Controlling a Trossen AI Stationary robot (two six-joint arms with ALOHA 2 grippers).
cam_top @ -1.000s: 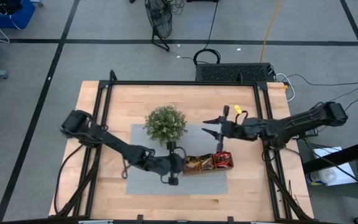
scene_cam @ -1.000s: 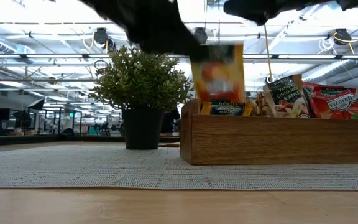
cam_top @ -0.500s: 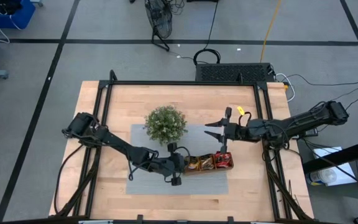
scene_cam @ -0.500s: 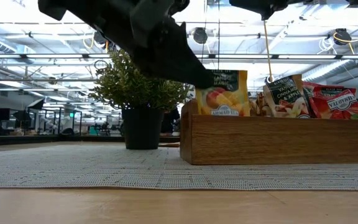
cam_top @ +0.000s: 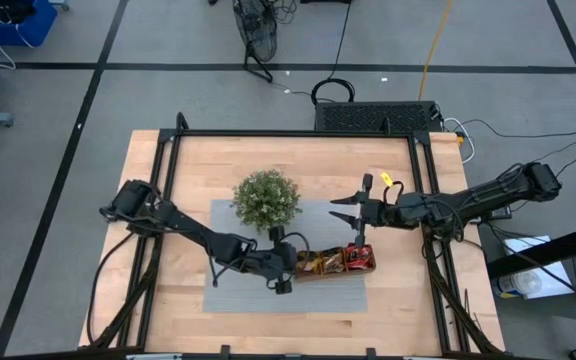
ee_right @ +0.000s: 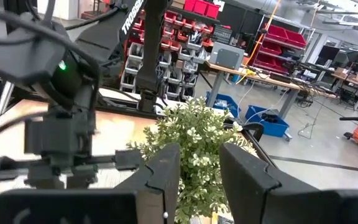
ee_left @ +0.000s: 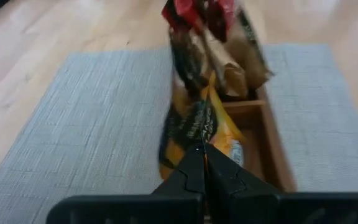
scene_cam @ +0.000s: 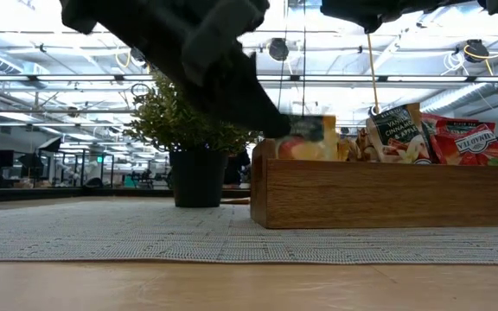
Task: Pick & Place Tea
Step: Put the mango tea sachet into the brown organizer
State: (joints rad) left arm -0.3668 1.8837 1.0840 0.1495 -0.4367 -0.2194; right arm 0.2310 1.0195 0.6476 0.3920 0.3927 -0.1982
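Observation:
My left gripper (cam_top: pixel 290 268) is shut on an orange-yellow tea sachet (ee_left: pixel 197 134) at the left end of the brown wooden tray (scene_cam: pixel 387 194). The sachet (scene_cam: pixel 308 138) stands partly sunk in the tray's left compartment. More sachets, dark (scene_cam: pixel 396 134) and red (scene_cam: pixel 465 142), stick up out of the other compartments. My right gripper (cam_top: pixel 343 207) hangs open and holds nothing, above the table on the far side of the tray and right of the potted plant (cam_top: pixel 266 198). My left gripper pinches the sachet's upper edge (ee_left: pixel 201 148) between its two fingers. The fingers (scene_cam: pixel 266 121) slant down from the table's left side. The sachet hangs below them, tilted, with its lower part inside the tray's left compartment behind the front wall.
The tray and the plant stand on a grey woven mat (cam_top: pixel 238 285) in the middle of the wooden table. The plant (scene_cam: pixel 193 121) is just behind and left of the tray's left end. Bare mat lies left of the tray.
My left gripper has gone down toward the tray's left compartment and rolled a little, still shut on the sachet. The sachet, which hung above the tray's rim, now sits low, partly behind the tray's front wall.

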